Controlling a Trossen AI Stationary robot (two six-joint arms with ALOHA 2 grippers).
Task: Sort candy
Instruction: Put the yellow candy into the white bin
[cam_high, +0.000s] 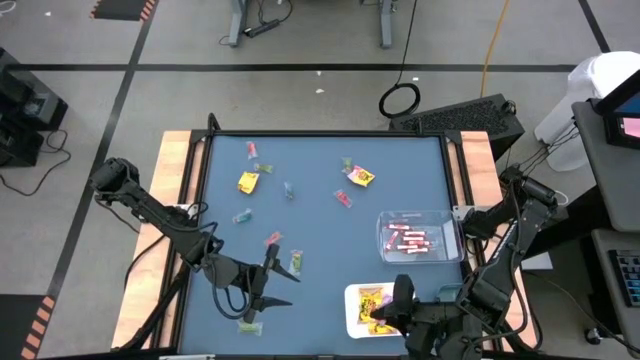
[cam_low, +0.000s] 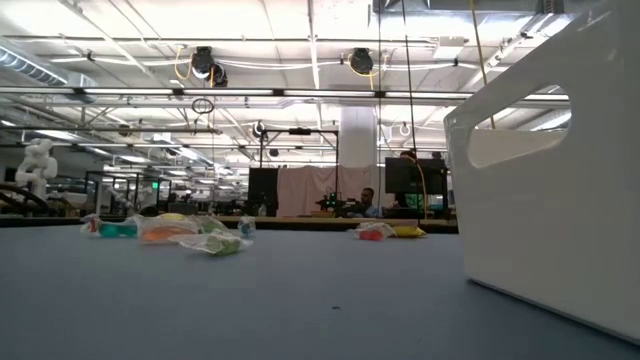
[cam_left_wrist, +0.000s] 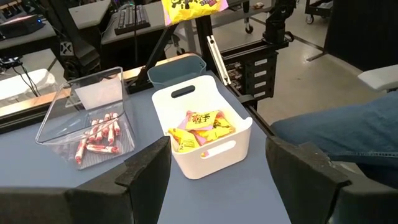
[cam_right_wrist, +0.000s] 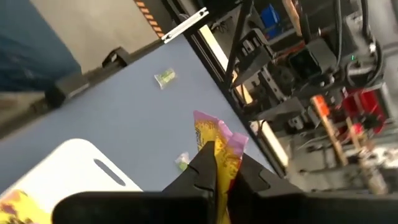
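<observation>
Candy packet (cam_right_wrist: 217, 146), yellow with pink marks, was clamped in right gripper (cam_right_wrist: 219, 163) above white bin (cam_high: 352, 300) at table's (cam_high: 320, 240) near right edge. Left gripper (cam_high: 272, 285) was held spread and empty near front left — loose candy (cam_high: 300, 190) was scattered across mat; red sticks (cam_high: 408, 240) were seen in clear tray (cam_high: 385, 222).

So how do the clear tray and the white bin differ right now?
The clear tray is see-through with slanted walls; the white bin is solid white with slot handles. The clear tray holds thin pink-red sticks; the white bin holds yellow square packets. In the high view the clear tray sits farther up the table than the white bin. Both are open-topped, upright, on the blue table.
</observation>
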